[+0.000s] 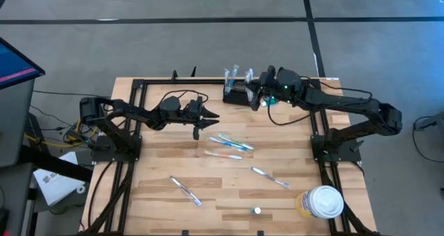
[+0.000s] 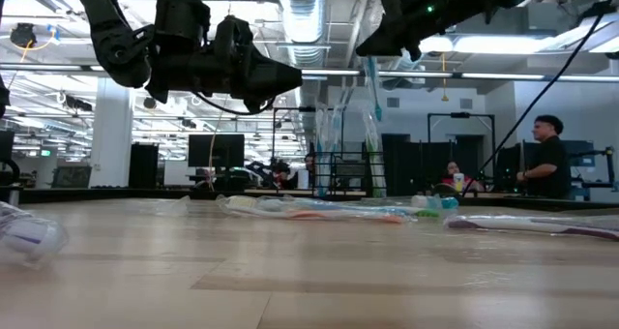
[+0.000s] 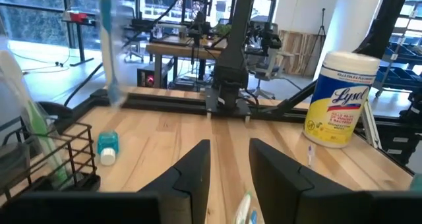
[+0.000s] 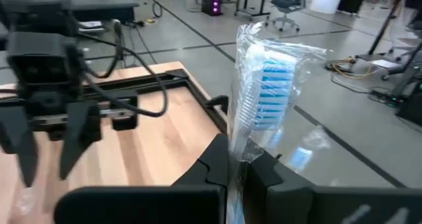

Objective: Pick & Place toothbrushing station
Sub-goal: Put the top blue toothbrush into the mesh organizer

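The right gripper is closed on a wrapped toothbrush, above the black mesh holder at the far edge of the table. The left gripper hovers mid-table, its fingers a little apart and empty. A yellow tub at the near right reads "Lysol".

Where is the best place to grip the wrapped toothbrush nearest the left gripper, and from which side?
Probably mid-handle of the wrapped toothbrush, coming straight down from above: it lies flat on the table, long and thin, so the jaws should close across its width. The left gripper hovers open beside it.
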`<state>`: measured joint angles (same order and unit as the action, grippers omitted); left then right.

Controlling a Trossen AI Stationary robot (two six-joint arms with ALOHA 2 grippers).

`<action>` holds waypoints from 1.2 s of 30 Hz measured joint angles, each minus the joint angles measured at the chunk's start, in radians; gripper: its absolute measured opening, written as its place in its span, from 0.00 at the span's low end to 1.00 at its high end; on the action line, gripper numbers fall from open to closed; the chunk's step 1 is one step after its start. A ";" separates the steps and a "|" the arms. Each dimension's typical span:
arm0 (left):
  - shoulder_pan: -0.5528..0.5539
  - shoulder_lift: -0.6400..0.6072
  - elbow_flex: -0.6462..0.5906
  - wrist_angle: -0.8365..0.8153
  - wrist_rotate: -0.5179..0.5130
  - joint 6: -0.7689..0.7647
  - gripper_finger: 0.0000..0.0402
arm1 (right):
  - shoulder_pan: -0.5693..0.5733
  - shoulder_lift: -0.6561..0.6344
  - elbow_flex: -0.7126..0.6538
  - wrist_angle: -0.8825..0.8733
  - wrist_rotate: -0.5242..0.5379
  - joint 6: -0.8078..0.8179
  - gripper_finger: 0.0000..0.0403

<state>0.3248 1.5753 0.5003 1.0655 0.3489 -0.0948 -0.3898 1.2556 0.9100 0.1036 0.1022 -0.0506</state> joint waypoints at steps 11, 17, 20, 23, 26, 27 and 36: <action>0.000 0.000 -0.011 0.000 0.000 0.000 0.25 | -0.149 -0.021 0.000 -0.059 -0.094 -0.002 0.01; 0.000 0.000 -0.011 0.005 0.000 0.000 0.25 | -0.257 -0.021 0.000 -0.060 -0.233 -0.002 0.01; 0.000 0.000 -0.011 0.005 0.000 0.000 0.25 | -0.297 -0.029 -0.025 -0.048 -0.337 0.002 0.01; 0.000 0.000 -0.011 0.005 -0.005 0.000 0.25 | -0.326 -0.074 -0.133 0.028 -0.365 0.004 0.01; 0.002 0.000 -0.011 0.006 -0.011 0.006 0.25 | -0.360 -0.130 -0.252 0.170 -0.412 0.047 0.01; 0.002 0.000 -0.011 0.007 -0.014 0.009 0.25 | -0.369 -0.152 -0.284 0.220 -0.425 0.056 0.01; 0.002 0.001 -0.011 0.015 -0.054 0.011 0.25 | -0.384 -0.145 -0.311 0.362 -0.453 0.029 0.01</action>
<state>0.3267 1.5764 0.4896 1.0801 0.2951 -0.0834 -0.7738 1.1109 0.5992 0.4660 -0.3508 -0.0220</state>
